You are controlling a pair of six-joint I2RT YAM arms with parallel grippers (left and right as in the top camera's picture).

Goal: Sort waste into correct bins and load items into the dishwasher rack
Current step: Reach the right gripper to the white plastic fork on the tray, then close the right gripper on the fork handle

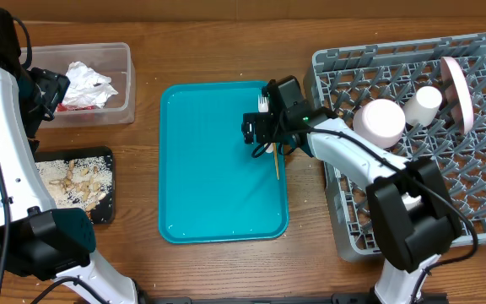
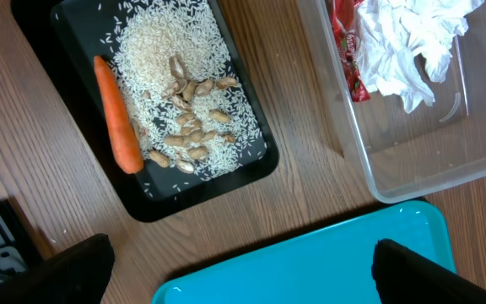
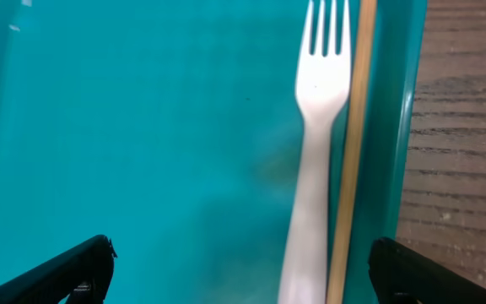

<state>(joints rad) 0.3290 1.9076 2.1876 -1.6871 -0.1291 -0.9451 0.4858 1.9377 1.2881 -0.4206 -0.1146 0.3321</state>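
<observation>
Between the right gripper's (image 3: pixel 243 263) wide-spread fingers, most of the teal tray (image 3: pixel 399 127) floor lay bare. The white fork (image 3: pixel 315 169) and wooden stick (image 3: pixel 354 152) lay side by side nearer one finger, the stick close along the tray's raised rim. Ahead of the left gripper (image 2: pixel 243 262), bare table (image 2: pixel 310 194) ran between the black tray (image 2: pixel 251 165) and clear tub (image 2: pixel 353 143)

We find no legible text, label, brand, number or sign in any of the three views. The red wrapper (image 2: pixel 347 52) lying in the clear tub (image 2: pixel 412 187) shows pale marks that may be print. They are crumpled and too small for us to read.
</observation>
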